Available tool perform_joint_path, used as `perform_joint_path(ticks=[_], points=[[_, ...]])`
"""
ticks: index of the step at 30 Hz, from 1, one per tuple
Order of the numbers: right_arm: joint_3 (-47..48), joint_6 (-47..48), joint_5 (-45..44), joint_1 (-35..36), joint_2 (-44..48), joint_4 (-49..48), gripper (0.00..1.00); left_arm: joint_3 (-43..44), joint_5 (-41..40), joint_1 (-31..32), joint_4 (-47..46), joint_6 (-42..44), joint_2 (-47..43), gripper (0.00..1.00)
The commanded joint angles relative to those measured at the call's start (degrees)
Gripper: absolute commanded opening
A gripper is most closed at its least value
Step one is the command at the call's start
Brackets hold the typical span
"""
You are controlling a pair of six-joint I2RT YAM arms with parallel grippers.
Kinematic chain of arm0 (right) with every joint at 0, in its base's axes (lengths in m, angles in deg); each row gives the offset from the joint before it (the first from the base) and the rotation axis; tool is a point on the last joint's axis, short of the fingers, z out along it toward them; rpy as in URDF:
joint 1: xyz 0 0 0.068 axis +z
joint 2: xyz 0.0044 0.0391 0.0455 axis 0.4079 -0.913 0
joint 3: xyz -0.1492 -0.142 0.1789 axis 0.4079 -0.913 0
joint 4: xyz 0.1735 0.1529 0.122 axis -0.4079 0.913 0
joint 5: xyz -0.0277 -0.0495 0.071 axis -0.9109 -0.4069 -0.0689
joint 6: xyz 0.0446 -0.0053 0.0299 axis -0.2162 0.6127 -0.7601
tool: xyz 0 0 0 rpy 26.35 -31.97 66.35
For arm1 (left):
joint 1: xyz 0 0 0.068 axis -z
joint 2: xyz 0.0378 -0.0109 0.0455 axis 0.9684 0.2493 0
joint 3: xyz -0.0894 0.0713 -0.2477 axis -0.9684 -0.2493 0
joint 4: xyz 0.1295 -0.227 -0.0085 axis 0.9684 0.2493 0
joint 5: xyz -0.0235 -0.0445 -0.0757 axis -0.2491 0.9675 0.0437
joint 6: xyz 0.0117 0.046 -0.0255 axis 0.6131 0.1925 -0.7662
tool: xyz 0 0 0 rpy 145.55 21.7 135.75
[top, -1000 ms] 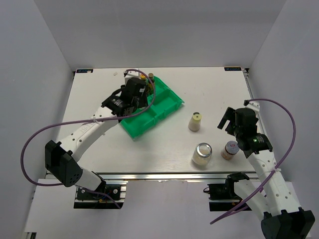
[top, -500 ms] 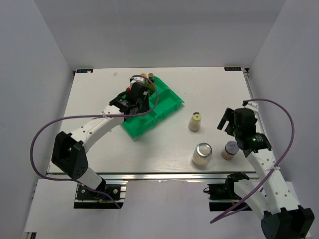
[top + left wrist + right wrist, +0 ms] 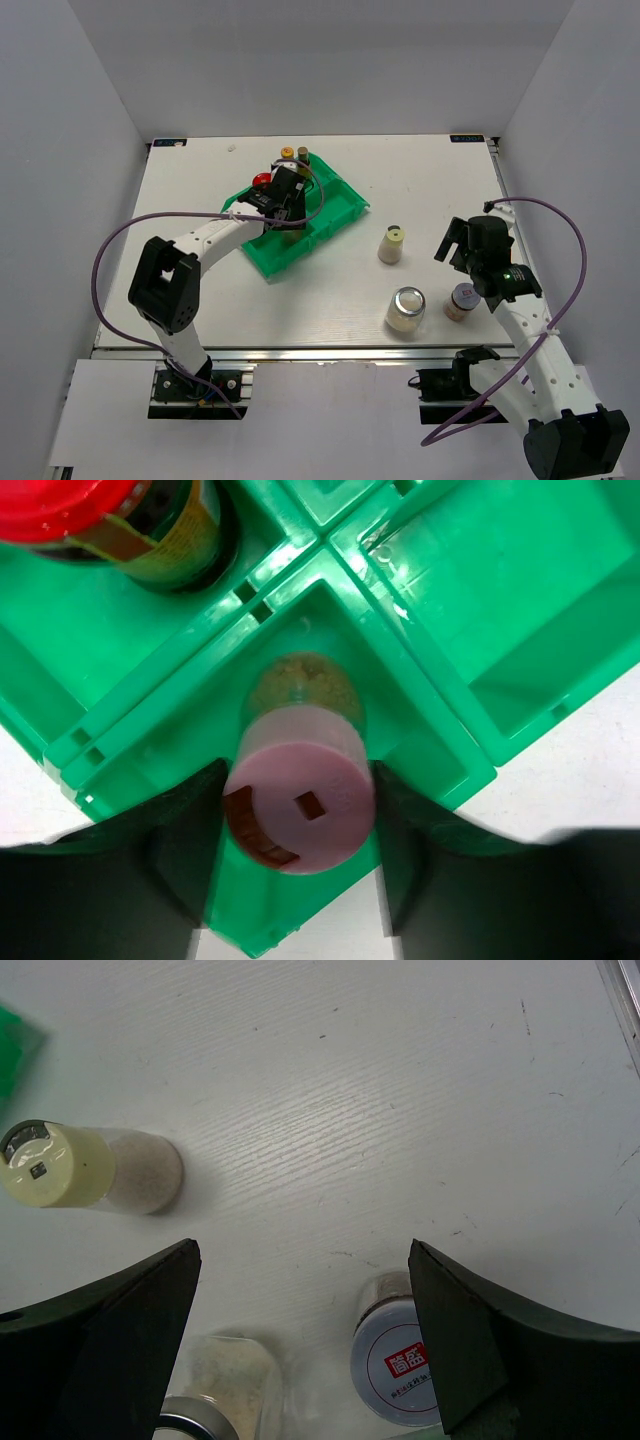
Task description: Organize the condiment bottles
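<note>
Shaker w/ pink lid [image 3: 300, 805] stands in a corner compartment of green tray [image 3: 520, 630], btw the open fingers of left hand [image 3: 300, 780]; red-capped jar [image 3: 150, 520] in next compartment beyond. Right hand [image 3: 302, 1255] hangs over tabletop [image 3: 350, 1080], fingers spread wide, holding nothing. Grey-lidded jar [image 3: 400, 1360] sits below, by one finger; silver-lidded jar [image 3: 225, 1380] by the other.

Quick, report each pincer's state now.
Left pincer: open around the pink-lidded shaker, inside the green tray.
Right pincer: open, holding nothing.
</note>
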Motion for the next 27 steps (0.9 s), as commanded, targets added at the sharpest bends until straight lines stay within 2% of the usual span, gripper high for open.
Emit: perform_joint_path(ticks=[1,5,12,18,22,23,27], points=[[-0.11,0.41,0.32,-0.34,0.2,-1.4,0.89,2.59,0.95,-0.28,-1.19,0.29,-0.67,0.74],[0.06,0.41,0.41,-0.26,0.11,-1.14,0.89,1.97,0.95,-0.37,-0.92,0.12,-0.84,0.88],[0.15,1.03,1.9,-0.34,0.46,-0.96,0.89,3.11,0.86,-0.45,0.66,-0.15,-2.77,0.98],[0.06,1.12,2.78,-0.26,0.9,-1.13,0.89,5.4,1.48,-0.45,1.27,0.2,-7.69,0.98],[-0.29,1.2,3.4,-0.35,1.51,-2.54,0.89,6.45,6.56,-0.37,-0.3,1.96,-11.03,0.98],[-0.03,1.2,3.4,-0.26,1.51,-2.37,0.89,6.46,10.05,-0.37,-1.35,2.83,-11.82,0.98],[-0.29,0.68,2.52,-0.26,1.51,-2.45,0.89,6.98,15.71,1.82,-4.0,4.16,-11.31,0.98]])
